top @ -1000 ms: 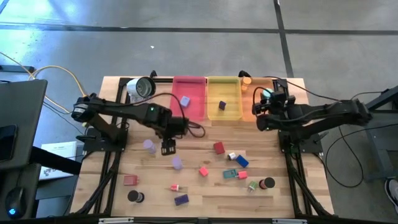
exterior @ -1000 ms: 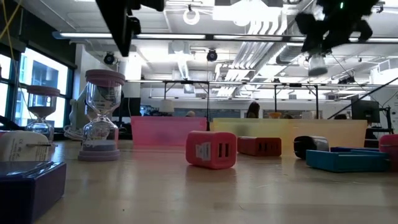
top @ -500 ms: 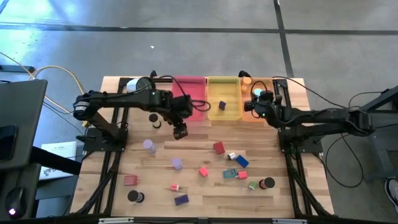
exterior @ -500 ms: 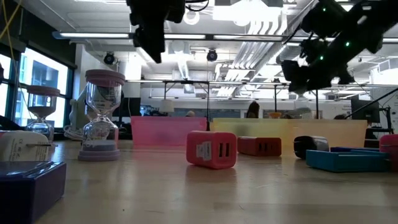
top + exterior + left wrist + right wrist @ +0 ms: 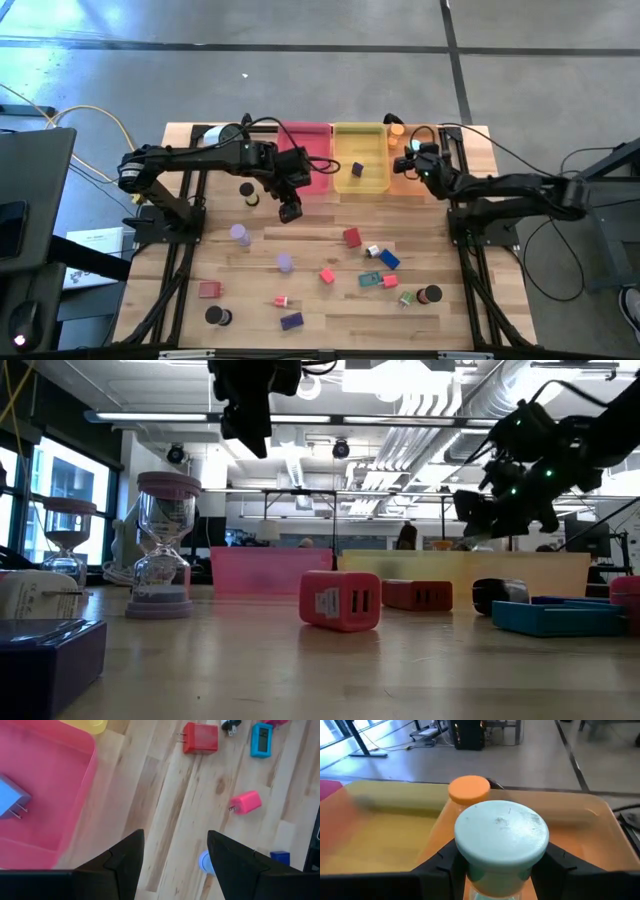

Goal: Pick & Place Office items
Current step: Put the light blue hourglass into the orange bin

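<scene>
My right gripper (image 5: 502, 865) is shut on a small hourglass with a round teal cap (image 5: 502, 837). It hovers over the orange tray (image 5: 400, 188) at the table's far right. My left gripper (image 5: 290, 212) hangs open and holds nothing. It is above bare wood, just off the near edge of the pink tray (image 5: 45, 780), in which a lavender plug block (image 5: 10, 802) lies. More office items lie on the table nearer the front: a red block (image 5: 351, 237), a pink block (image 5: 245, 802), a teal piece (image 5: 261, 740) and lavender cylinders (image 5: 239, 234). My right gripper pinches the hourglass just under its teal top cap (image 5: 470, 870), one finger on either side. The fingers come nearly level from the table's right. The hourglass stands upright with its cap up. Its lower part is hidden below the picture's edge, so whether it touches the tray cannot be told.
A yellow tray (image 5: 360, 150) with a purple block stands between the pink and orange trays. An orange-capped piece (image 5: 469, 787) stands at the orange tray's far corner. A silver-and-white round object (image 5: 225, 135) sits at the far left, with a black disc (image 5: 247, 190) near it.
My right gripper has come down with the hourglass over the orange tray, turning its wrist on the way. My left gripper has gone from mid-table toward the far edge and a little right, up to the pink tray's near edge.
</scene>
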Controlling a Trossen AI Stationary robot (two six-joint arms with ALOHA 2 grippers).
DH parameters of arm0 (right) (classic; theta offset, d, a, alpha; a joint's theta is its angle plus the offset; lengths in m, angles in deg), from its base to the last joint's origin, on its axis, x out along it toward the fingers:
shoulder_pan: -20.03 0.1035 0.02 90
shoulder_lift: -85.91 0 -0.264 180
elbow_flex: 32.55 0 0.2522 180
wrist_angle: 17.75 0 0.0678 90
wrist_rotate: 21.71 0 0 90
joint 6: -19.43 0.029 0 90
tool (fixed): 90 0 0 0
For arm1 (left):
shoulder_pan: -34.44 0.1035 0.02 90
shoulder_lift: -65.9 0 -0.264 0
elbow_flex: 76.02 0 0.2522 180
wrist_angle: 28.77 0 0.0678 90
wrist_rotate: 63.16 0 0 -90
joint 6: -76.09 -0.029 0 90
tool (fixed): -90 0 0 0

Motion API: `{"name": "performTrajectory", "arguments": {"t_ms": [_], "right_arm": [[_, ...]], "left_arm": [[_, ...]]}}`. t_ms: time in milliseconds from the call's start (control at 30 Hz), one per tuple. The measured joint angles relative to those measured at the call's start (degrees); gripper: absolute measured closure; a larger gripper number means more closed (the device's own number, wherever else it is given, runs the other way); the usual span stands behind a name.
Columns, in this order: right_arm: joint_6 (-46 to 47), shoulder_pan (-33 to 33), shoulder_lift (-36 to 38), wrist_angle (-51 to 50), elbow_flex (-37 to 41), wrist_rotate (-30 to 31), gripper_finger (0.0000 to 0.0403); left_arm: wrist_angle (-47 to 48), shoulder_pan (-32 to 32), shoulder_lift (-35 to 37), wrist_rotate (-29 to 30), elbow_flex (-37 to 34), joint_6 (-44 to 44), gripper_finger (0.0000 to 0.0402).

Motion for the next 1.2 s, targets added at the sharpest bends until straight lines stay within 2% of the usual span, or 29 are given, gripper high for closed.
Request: {"name": "performTrajectory", "arguments": {"t_ms": [167, 367, 600, 900, 1200], "right_arm": [[-5.1, -0.3, -9.6, 11.0, 0.0, -2.7, 0.0248], [-5.7, -0.3, -20.6, 21.9, 0.0, -3.3, 0.0246], [-9.2, -0.3, -29.7, 33.9, -0.3, -4.9, 0.0242], [-11.5, -0.3, -31.9, 37.4, -0.2, -5.8, 0.0188], [-13.4, -0.3, -31.9, 37.4, -0.2, -5.6, 0.0177]], "left_arm": [[-0.1, 1.0, 0.0, 0.2, 0.0, -1.1, 0.0190], [-2.1, 2.8, 0.0, 0.3, 0.0, -1.0, 0.0190], [-4.1, 3.6, 0.0, -0.3, 0.0, -0.8, 0.0190], [-4.9, 3.6, 0.0, -0.5, 0.0, -0.6, 0.0190], [-5.0, 3.6, 0.0, -0.5, 0.0, -0.6, 0.0190]]}}
